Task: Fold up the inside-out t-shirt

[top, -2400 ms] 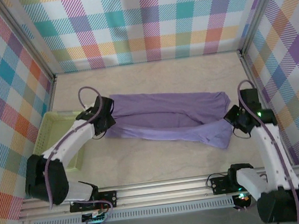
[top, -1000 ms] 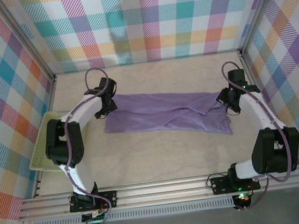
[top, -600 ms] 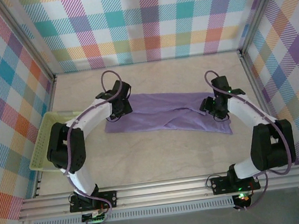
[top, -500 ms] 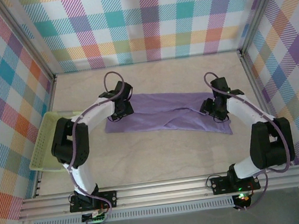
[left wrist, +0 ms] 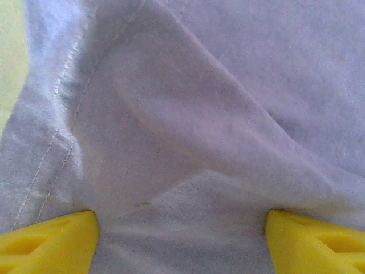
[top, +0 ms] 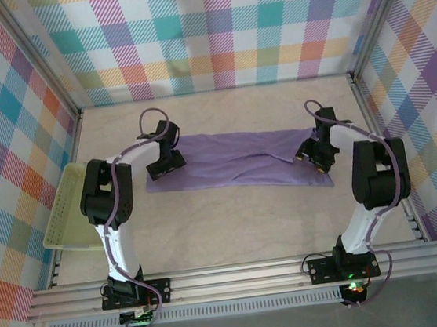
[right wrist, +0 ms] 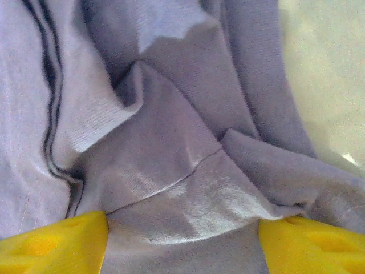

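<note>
Left gripper is down on the counter, jaws spread wide. From the wrist, its yellow fingers stand well apart, with loose cloth lying between them and nothing pinched. A stitched hem runs just ahead of the left-hand finger. Across the way, the right gripper is only part open, a little narrower than the left, its fingers flanking a bunched fold with a seam crossing right between them. The inside-out t-shirt lies flat as a long lavender band from one gripper to the other, each end directly under a gripper. Bare counter shows past the right gripper's right-hand finger.
</note>
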